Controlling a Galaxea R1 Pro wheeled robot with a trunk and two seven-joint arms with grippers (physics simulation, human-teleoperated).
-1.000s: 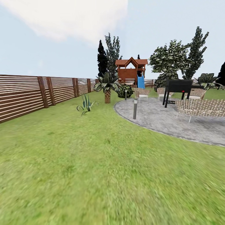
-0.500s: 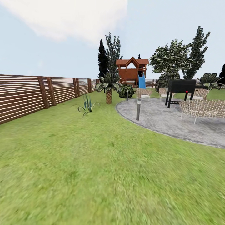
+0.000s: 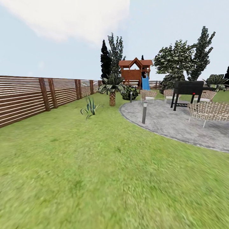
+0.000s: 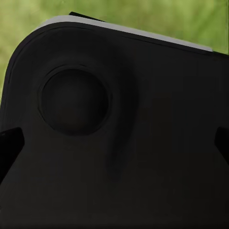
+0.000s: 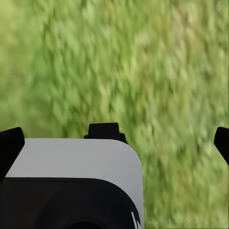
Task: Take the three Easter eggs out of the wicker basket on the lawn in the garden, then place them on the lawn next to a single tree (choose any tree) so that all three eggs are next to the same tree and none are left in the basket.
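The lawn (image 3: 95,165) of mottled green grass spreads ahead of me inside the garden's dark slatted fence (image 3: 28,95). The eggs and the wicker basket are out of view. A tree (image 3: 115,52) with a thin trunk and a jagged dark green crown rises far off behind a short palm (image 3: 112,87). A similar tree (image 3: 202,47) stands at the far right. My left gripper (image 4: 114,145) hangs over a dark part of my own body, its fingertips (image 4: 10,145) wide apart. My right gripper (image 5: 114,143) is open over grass, holding nothing.
A grey paved patio (image 3: 178,124) lies to the right with a bollard light (image 3: 144,111), a black grill (image 3: 188,89) and wicker chairs (image 3: 208,111). A spiky plant (image 3: 90,108) grows on the grass. Far back stand an all-black columnar tree (image 3: 105,60) and a wooden playhouse (image 3: 135,71).
The whole head view has shifted: the patio, light and palm sit slightly further right and look a little larger, so the camera has moved forward over the grass.
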